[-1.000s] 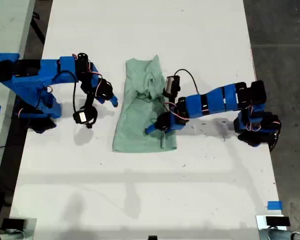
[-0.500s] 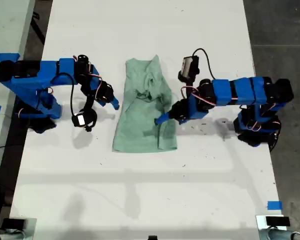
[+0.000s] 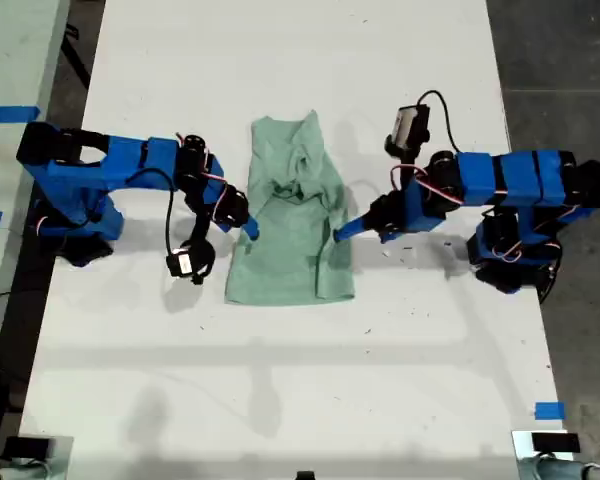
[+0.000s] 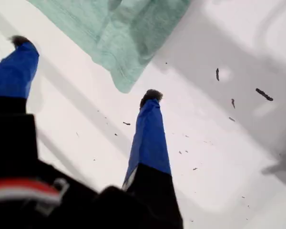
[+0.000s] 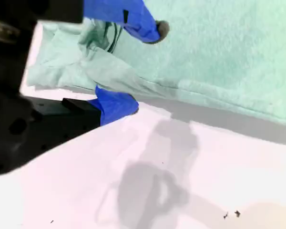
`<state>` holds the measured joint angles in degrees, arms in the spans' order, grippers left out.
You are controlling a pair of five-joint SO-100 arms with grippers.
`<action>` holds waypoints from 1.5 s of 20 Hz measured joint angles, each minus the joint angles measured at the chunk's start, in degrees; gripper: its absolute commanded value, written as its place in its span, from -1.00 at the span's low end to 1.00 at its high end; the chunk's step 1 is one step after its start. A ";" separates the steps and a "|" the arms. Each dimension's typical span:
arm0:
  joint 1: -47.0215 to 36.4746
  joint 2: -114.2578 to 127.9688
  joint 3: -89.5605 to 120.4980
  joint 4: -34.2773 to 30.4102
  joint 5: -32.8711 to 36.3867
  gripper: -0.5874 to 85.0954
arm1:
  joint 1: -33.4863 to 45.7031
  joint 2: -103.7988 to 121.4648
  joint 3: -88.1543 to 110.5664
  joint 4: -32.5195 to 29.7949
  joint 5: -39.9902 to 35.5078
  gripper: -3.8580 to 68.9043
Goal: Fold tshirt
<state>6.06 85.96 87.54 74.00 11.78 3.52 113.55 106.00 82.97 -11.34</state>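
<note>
Gripper status: my first gripper (image 4: 86, 67) has its two blue fingers (image 4: 149, 138) spread wide, with nothing between them. It hangs over bare white table (image 4: 219, 157) (dark specks are scattered on this surface), and a corner of the tshirt (image 4: 119, 28) lies just ahead of the fingertips without touching them. In the exterior view, my first gripper (image 3: 342, 233) sits just beside the edge of the tshirt (image 3: 285, 240) on the exterior view's right.

My second gripper (image 5: 143, 67) is also parted. One fingertip sits above the cloth and the other lies at the cloth's border, by the table. A rumpled fold of the tshirt (image 5: 219, 52) edge runs between the two fingers, and they are not closed on it. In the exterior view, my second gripper (image 3: 250, 230) meets the garment's edge on the exterior view's left.

The tshirt lies on the table (image 3: 280, 380) between the two arms, folded into a long narrow shape. Its far end is bunched and wrinkled; the near end is flat.
</note>
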 measured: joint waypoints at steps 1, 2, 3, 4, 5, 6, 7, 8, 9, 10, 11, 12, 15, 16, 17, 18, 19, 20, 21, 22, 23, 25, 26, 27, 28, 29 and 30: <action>0.26 -1.67 1.23 -2.64 -0.62 -0.54 | 0.00 0.00 0.09 0.00 -0.26 0.14; 0.44 -3.25 3.34 -4.83 -1.58 -0.54 | 0.00 0.00 0.35 0.00 0.00 0.14; 0.44 -5.01 5.54 -7.21 -2.29 -0.54 | 0.00 0.00 0.44 0.00 -0.26 0.14; 0.44 -6.42 7.73 -10.02 -3.25 -0.55 | 0.00 0.00 0.97 0.00 0.00 0.14; 0.44 -8.17 9.40 -11.95 -4.13 -0.72 | 0.00 0.00 1.05 0.00 -0.18 0.13; 0.79 -9.93 10.90 -14.85 -5.27 -0.94 | 0.00 0.09 1.05 -0.26 0.00 0.13; 1.23 -10.90 11.69 -16.35 -6.42 -0.98 | 0.00 0.09 2.02 -0.88 -0.26 0.13; 1.76 -11.43 12.04 -18.37 -7.47 -0.98 | 0.00 0.09 2.64 -1.58 0.09 0.13; 2.11 -11.69 11.95 -19.51 -8.09 -0.98 | 0.00 0.26 3.52 -2.29 0.09 0.12; 2.37 -11.78 12.13 -20.13 -8.44 -0.98 | 0.00 0.53 4.39 -3.16 0.09 0.12; 2.72 -11.78 12.13 -20.30 -8.61 -0.98 | 0.00 0.62 4.92 -4.04 0.09 0.12; 2.72 -11.78 12.13 -20.30 -8.96 -0.98 | 0.00 0.62 5.62 -4.92 0.09 0.11; 2.37 -10.90 12.13 -19.60 -10.02 -0.98 | 0.00 0.62 7.29 -6.77 0.09 0.09; 2.37 -10.72 11.60 -17.75 -10.55 -0.98 | 0.00 0.62 8.00 -7.21 0.09 0.08; 2.37 -10.11 11.51 -16.00 -11.16 -0.98 | 0.00 0.62 8.26 -7.65 0.09 0.08; 2.37 -8.88 11.51 -13.80 -11.51 -0.98 | 0.00 0.62 8.35 -7.91 0.09 0.08; 2.46 -7.47 11.43 -11.69 -11.69 -0.98 | 0.00 0.70 8.53 -8.09 0.09 0.08; 2.55 -6.06 10.37 -9.05 -11.78 -0.98 | 0.00 0.79 8.70 -8.26 0.09 0.07; 2.37 -4.83 8.53 -5.89 -11.78 -0.98 | 0.00 0.79 8.70 -8.26 0.09 0.07; 2.20 -4.48 5.80 -2.64 -11.78 -0.98 | 0.00 0.79 8.70 -8.26 0.00 0.07; 2.02 -4.57 2.46 0.44 -11.78 -0.98 | 0.00 0.79 8.79 -8.26 0.09 0.07; 1.58 -5.98 -5.19 4.31 -10.63 -0.98 | 0.00 0.79 8.79 -8.79 0.09 0.07; 1.41 -8.53 -9.23 5.10 -9.67 -0.98 | 0.00 0.79 8.79 -8.96 0.09 0.07; 1.32 -12.30 -13.89 6.42 -8.79 -0.98 | 0.00 0.79 8.79 -8.96 0.09 0.07; 1.23 -16.88 -19.42 7.73 -8.09 -0.98 | 0.00 0.79 8.88 -8.96 0.09 0.07; 1.23 -21.88 -25.05 8.35 -7.38 -0.98 | 0.00 0.79 9.05 -8.96 0.09 0.07; 1.23 -27.25 -30.76 8.79 -6.68 -0.98 | 0.00 0.79 9.05 -8.96 0.09 0.07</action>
<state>7.29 58.71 56.78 82.79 5.10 3.52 114.35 115.05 74.00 -11.25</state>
